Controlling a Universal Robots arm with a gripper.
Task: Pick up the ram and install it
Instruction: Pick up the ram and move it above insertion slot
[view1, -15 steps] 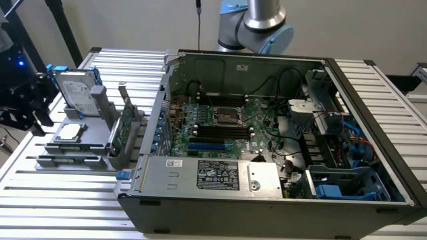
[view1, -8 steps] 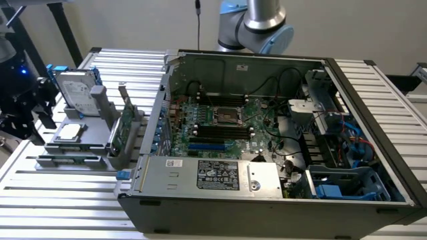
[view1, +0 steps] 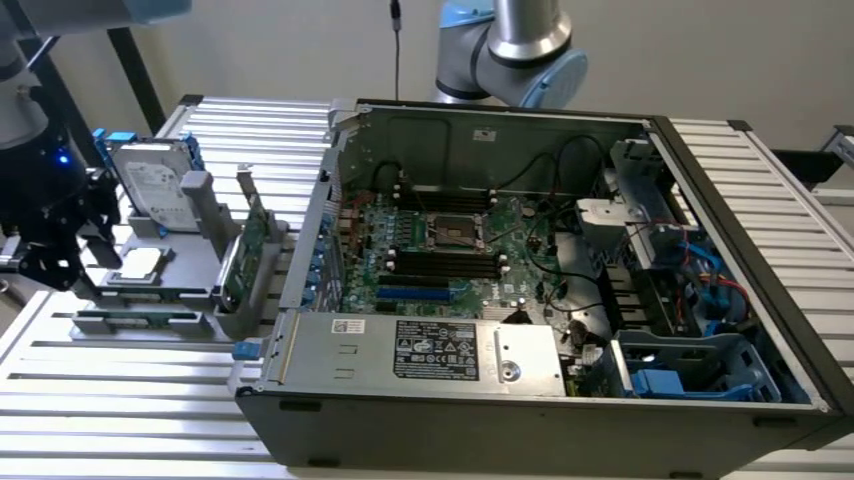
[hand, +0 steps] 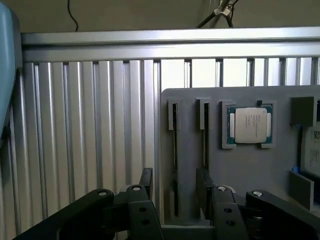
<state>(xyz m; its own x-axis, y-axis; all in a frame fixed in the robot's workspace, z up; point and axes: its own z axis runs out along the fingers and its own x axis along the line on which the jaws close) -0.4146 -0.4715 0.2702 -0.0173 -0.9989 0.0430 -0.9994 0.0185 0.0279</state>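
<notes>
the ram (hand: 175, 135) stands edgewise in a slot of the grey holder (hand: 240, 170) on the desk (hand: 90, 125); the gripper (hand: 174, 177), released, has its jaws above the holder.

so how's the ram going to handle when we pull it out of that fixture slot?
Likely stiff and light: the ram shows as a thin board standing on edge in a narrow slot of the grey fixture. Being so thin, it is probably fragile if twisted. It shouldn't tip while slotted. The open gripper is above the fixture, so a straight pull looks safest.
</notes>
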